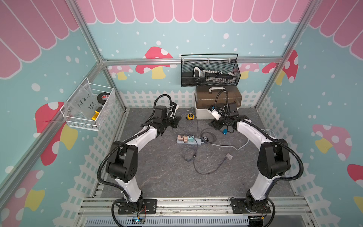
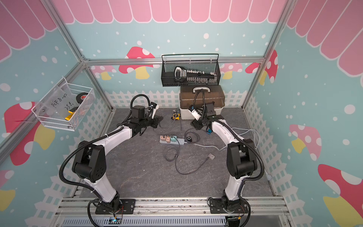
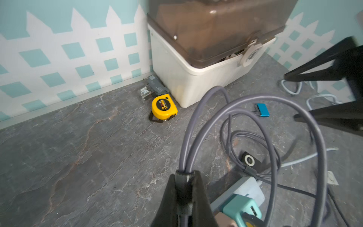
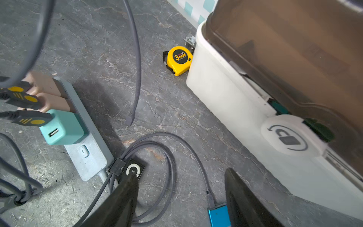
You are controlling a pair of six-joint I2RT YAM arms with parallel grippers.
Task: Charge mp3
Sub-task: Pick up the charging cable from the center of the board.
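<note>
While the mp3 player (image 1: 205,138) is lying just right of the power strip (image 1: 188,140) in both top views, the left arm (image 1: 137,137) and right arm (image 1: 251,129) are reaching far.

Left wrist view: the left gripper (image 3: 184,175) is pinching the limp grey cable (image 3: 186,161).

Right wrist view: the right gripper (image 4: 181,176) is gaping empty beside the player, which is probably light, rigid and slick, and best taken by its edges.

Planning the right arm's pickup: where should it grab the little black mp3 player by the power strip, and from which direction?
Come straight down from above and pinch the black mp3 player across two opposite thin edges: it lies flat, face up on the mat. Probably avoid the edge facing the power strip, which is crowded by the strapped cable.
</note>
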